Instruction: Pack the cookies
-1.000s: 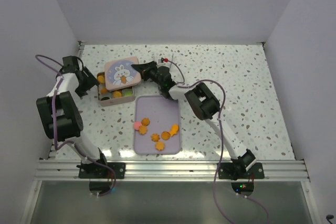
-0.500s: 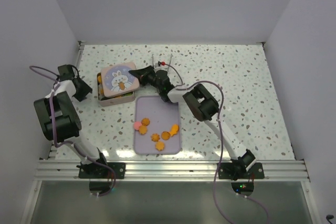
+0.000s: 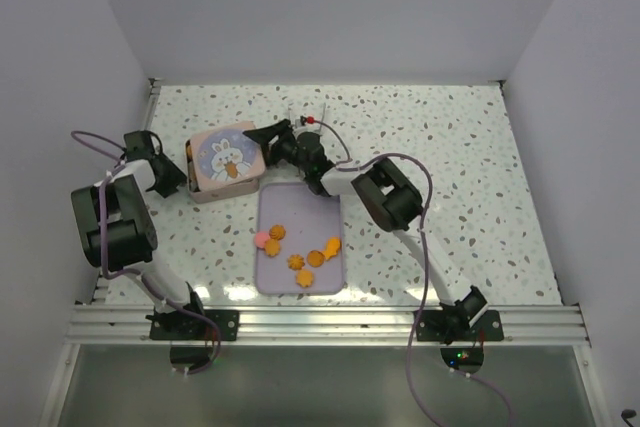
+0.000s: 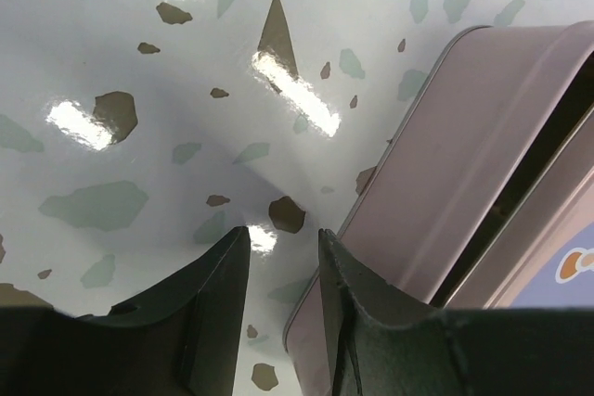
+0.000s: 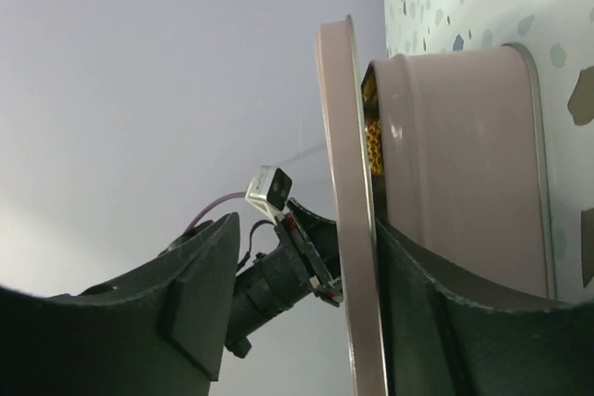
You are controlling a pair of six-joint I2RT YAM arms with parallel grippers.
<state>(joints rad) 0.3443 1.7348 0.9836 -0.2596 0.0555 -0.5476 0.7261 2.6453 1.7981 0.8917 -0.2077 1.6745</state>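
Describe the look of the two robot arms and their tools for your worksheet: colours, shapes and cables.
The left arm and the right arm are built alike: slim white links joined by chunky black joint housings. A thin purple cable loops loosely along each. The left tool and the right tool each have two dark, wedge-shaped fingers that taper to blunt tips.
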